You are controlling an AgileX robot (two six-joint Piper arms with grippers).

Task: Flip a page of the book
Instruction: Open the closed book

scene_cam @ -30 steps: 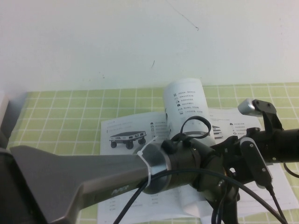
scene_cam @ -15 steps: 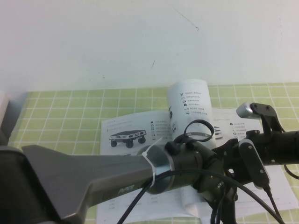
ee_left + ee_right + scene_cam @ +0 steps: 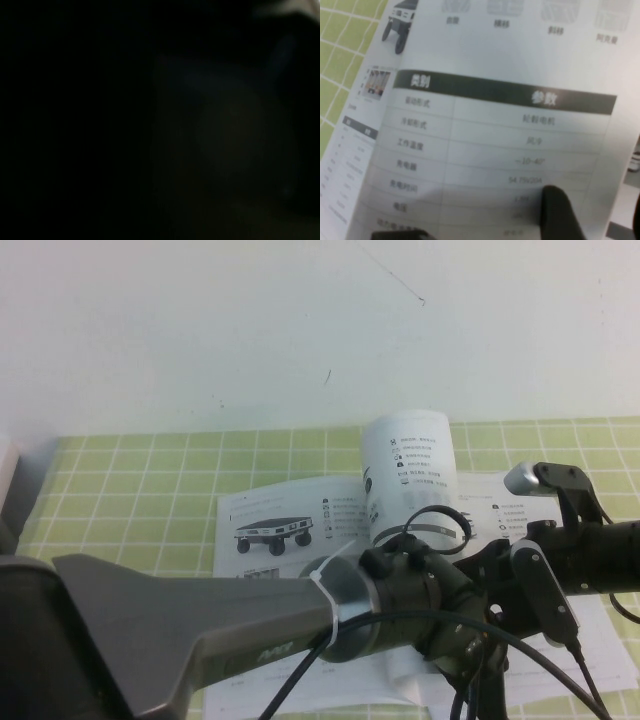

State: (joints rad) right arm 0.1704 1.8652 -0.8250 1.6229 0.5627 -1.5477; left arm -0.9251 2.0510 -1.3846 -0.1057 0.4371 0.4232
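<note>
The book (image 3: 262, 508) lies open on the green checked mat, its left leaf showing a four-wheeled cart. One page (image 3: 406, 465) stands lifted and curled above the spine. In the right wrist view this page (image 3: 510, 135) fills the picture with its grey table. My right gripper (image 3: 597, 200) is open at the page's free edge: one dark finger (image 3: 559, 212) lies against the printed face, the other shows past the edge. In the high view those fingers are hidden behind my left arm (image 3: 400, 585), which reaches across the book's middle. The left gripper is hidden; its wrist view is dark.
The green checked mat (image 3: 130, 490) runs to a white wall at the back. A pale object (image 3: 8, 475) sits at the far left edge. My right arm (image 3: 600, 550) comes in from the right, with cables hanging in front of the book's near edge.
The lifted page has moved a little to the right and stands slightly more upright. My left arm's wrist has shifted right and a bit lower. The right arm has barely moved.
</note>
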